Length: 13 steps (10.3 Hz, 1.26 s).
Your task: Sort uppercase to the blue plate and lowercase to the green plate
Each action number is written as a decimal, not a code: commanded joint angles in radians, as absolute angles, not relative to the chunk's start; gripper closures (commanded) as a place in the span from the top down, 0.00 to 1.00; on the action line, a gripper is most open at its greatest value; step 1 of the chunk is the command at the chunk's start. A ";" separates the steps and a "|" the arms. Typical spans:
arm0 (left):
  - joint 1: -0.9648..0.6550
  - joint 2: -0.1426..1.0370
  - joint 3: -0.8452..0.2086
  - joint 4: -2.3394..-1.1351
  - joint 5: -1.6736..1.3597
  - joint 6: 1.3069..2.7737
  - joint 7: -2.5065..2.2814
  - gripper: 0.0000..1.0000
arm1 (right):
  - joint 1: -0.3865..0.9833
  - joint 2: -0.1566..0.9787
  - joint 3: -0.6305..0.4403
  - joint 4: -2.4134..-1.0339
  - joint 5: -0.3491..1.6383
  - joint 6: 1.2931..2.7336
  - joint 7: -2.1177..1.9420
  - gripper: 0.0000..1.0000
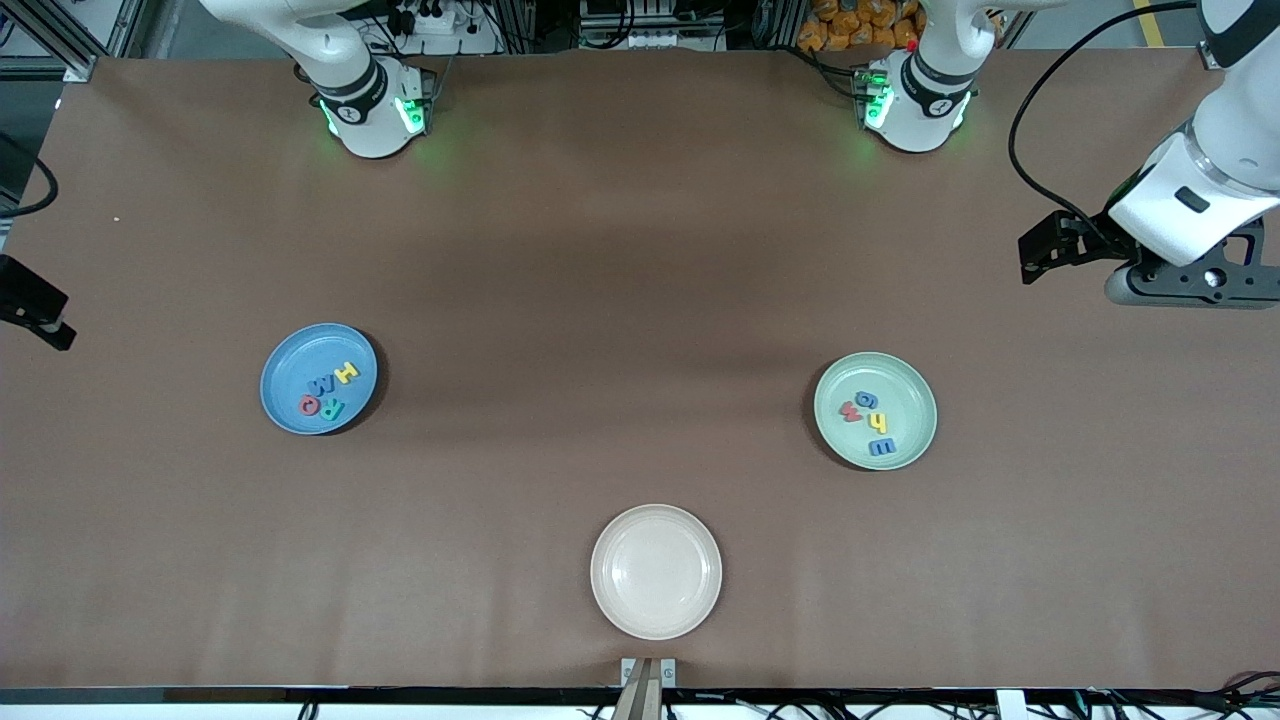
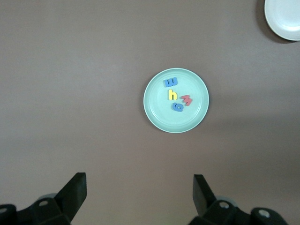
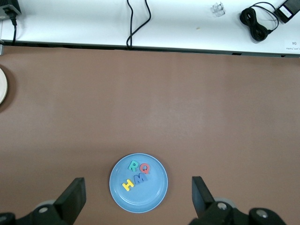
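The blue plate (image 1: 285,385) holds the yellow H (image 1: 346,373), blue M (image 1: 324,386), red Q (image 1: 308,405) and teal R (image 1: 332,408). The green plate (image 1: 915,400) holds the blue g (image 1: 866,399), red z (image 1: 851,411), yellow h (image 1: 877,422) and blue m (image 1: 881,447). My left gripper (image 1: 1040,248) is open and empty, high over the left arm's end of the table; its wrist view (image 2: 139,187) shows the green plate (image 2: 159,112). My right gripper (image 3: 138,190) is open and empty, high above the blue plate (image 3: 154,194); it shows at the frame edge (image 1: 50,325).
An empty cream plate (image 1: 655,570) sits near the table's front edge, midway between the two plates. A white ledge with cables (image 3: 255,21) runs along that front edge.
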State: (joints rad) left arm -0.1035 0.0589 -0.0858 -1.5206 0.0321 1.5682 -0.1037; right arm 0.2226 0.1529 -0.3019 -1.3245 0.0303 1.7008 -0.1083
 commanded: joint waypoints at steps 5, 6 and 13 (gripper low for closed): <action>-0.097 0.060 -0.087 -1.508 0.014 1.557 -0.094 1.00 | 0.031 0.140 -0.146 -1.327 0.011 1.692 -0.095 1.00; -0.097 0.061 -0.087 -1.508 0.014 1.557 -0.092 1.00 | -0.003 0.138 -0.117 -1.328 0.011 1.690 -0.095 1.00; -0.100 0.061 -0.087 -1.508 0.011 1.559 -0.097 1.00 | -0.012 0.133 -0.104 -1.338 0.012 1.645 -0.052 1.00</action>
